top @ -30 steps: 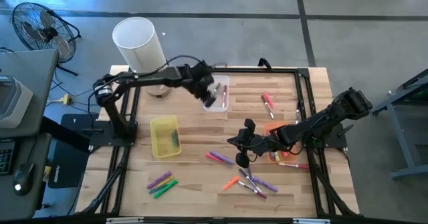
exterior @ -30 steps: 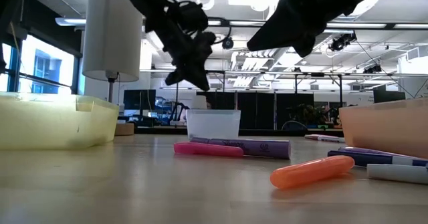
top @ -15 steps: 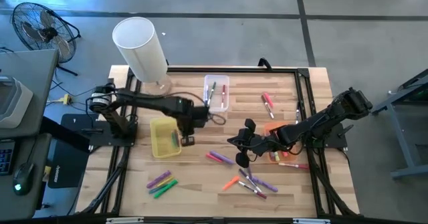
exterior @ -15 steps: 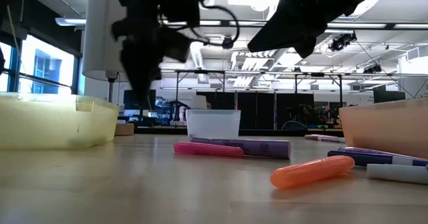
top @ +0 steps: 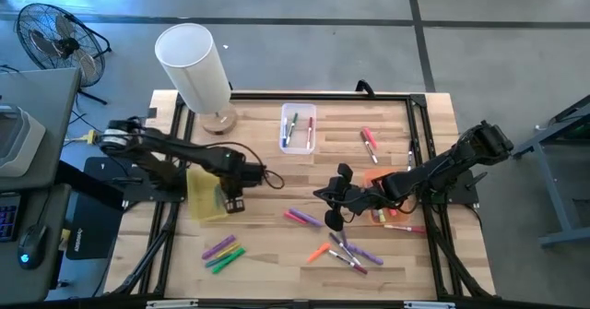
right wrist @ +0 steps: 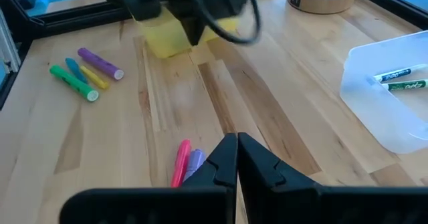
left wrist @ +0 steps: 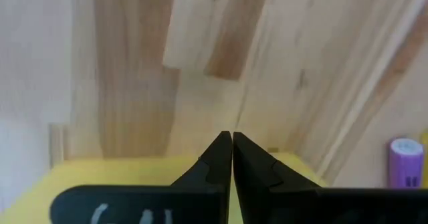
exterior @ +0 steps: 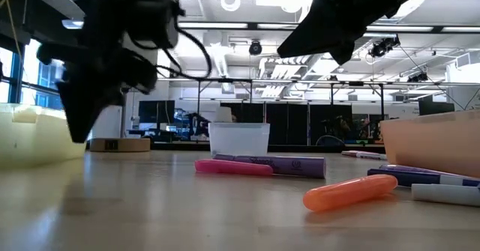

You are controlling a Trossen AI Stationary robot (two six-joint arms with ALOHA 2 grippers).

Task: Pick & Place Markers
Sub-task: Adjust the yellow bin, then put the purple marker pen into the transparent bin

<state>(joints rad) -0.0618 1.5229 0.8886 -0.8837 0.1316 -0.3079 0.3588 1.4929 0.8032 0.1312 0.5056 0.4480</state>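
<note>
Markers lie scattered on the wooden table: a pink and purple pair (top: 302, 219) (right wrist: 186, 162), a mixed cluster (top: 343, 252), a purple, yellow and green group (top: 223, 252) (right wrist: 85, 73), and a red pair (top: 370, 141). A green and a red marker lie in the clear bin (top: 298, 127) (right wrist: 394, 100). My left gripper (top: 235, 198) (left wrist: 232, 140) is shut and empty, low at the right side of the yellow bin (top: 205, 196). My right gripper (top: 334, 219) (right wrist: 237, 140) is shut and empty, hovering just right of the pink and purple pair. My left gripper stands close against the yellow bin's right side (left wrist: 134, 170). The arm covers that place from above, so I cannot tell whether the fingers touch the bin.
A white lamp (top: 192, 65) on a round wooden base (top: 219, 120) stands at the far left corner. An orange bin (top: 378, 184) sits under my right arm. A black frame runs along the table edges. Bare wood lies between the yellow bin and the pink and purple pair.
My left gripper has swung from over the clear bin at the far edge toward the near left, and come down at the yellow bin. The yellow bin has slid toward the table's left edge.
</note>
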